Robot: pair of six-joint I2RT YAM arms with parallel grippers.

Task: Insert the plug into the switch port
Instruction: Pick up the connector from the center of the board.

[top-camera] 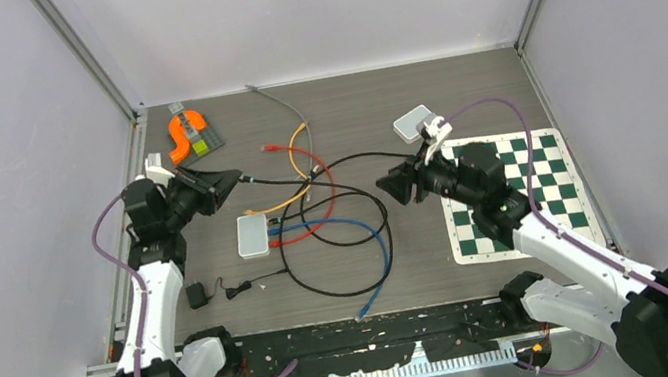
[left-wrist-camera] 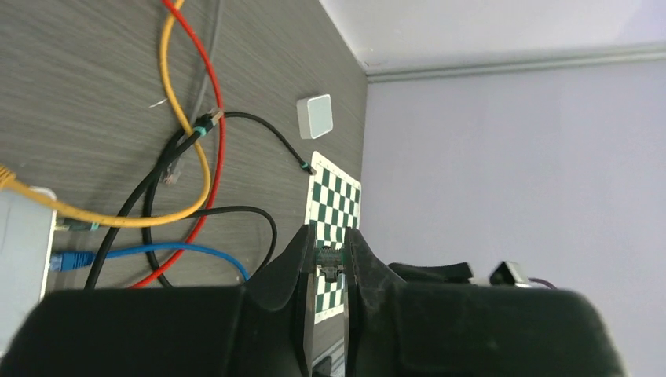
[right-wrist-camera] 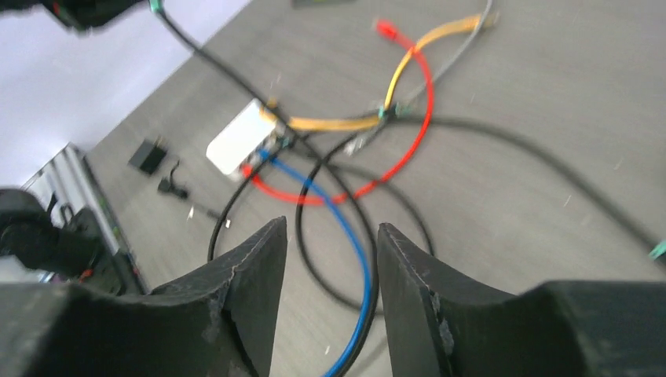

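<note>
- Step in hand, by judgement: carry and align; plug (left-wrist-camera: 330,265) gripped, not yet in the switch (top-camera: 252,235).
- Left claw (left-wrist-camera: 330,239): pressed almost together, pinching the plug on the end of the black cable (top-camera: 346,159); held behind and to the left of the switch, well apart from it, apparently clear of the worktop (top-camera: 456,88).
- Right claw (right-wrist-camera: 330,259): about half open; holding nothing, touching nothing; hovering over the cable tangle to the right of the switch.
- Switch: flat on the worktop; red, blue and black cables (top-camera: 374,243) plugged into the side facing the right arm; free port not discernible.
- Next move, by judgement: bring the plug round to that port side; line up square with a free port; push straight in; brace the switch with the right claw if liable to slide.
</note>
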